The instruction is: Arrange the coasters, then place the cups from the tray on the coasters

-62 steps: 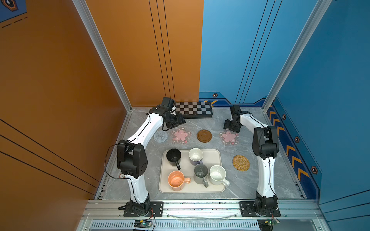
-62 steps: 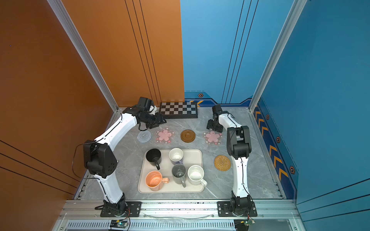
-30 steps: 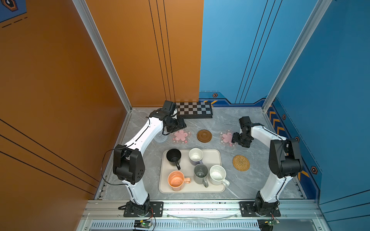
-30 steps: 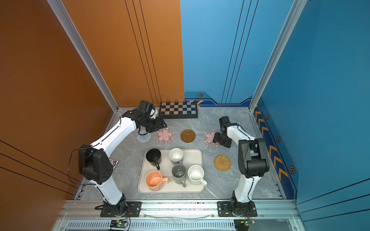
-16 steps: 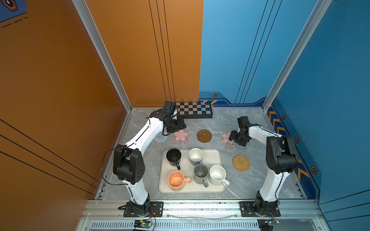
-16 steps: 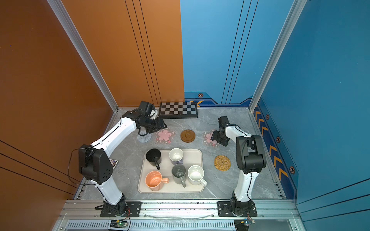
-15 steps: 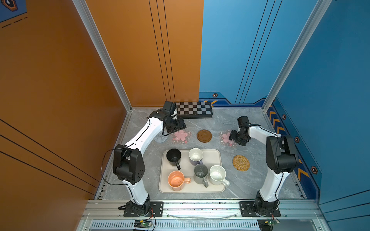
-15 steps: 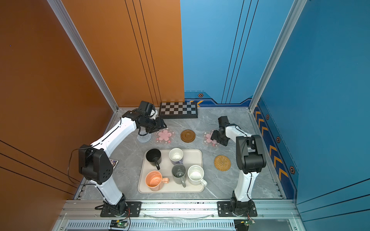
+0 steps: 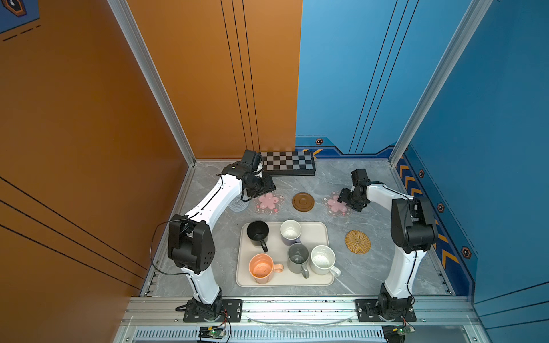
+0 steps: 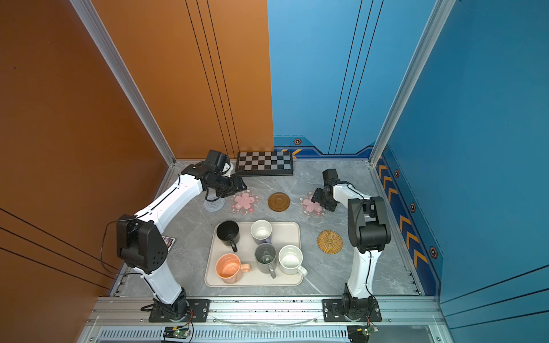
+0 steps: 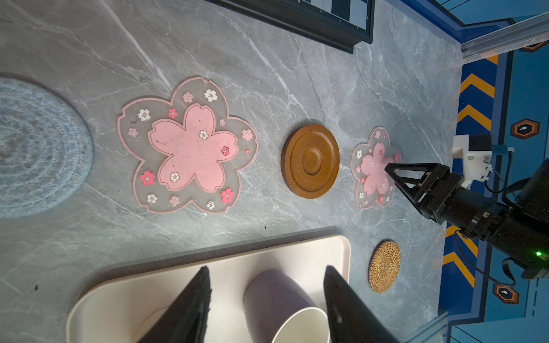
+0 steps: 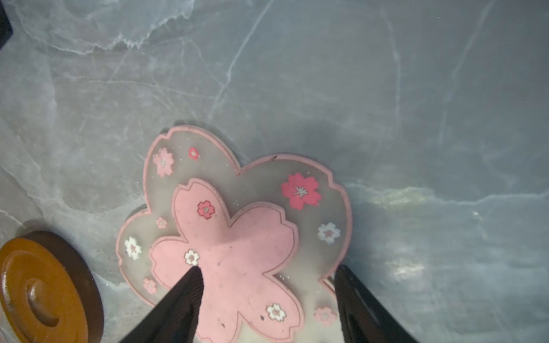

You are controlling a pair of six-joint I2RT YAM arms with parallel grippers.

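— Across the lower centre of a top view, the cream tray holds all five mugs, with the coasters rowed above. Any risk?
— The right gripper, jaws apart, straddles the right-hand pink flower coaster. Closing could buckle or drag it. The left gripper is spread and empty.

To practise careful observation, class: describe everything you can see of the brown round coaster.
The brown round coaster is a thick disc that looks like wood, warm brown on top and darker round its side. Its top shows a raised outer rim, a sunken ring and a small round dip at the centre. It lies flat on the grey marbled tabletop, beyond the tray, between the left pink flower coaster and the right pink flower coaster, apart from both. Nothing stands on it; only the tabletop touches it.
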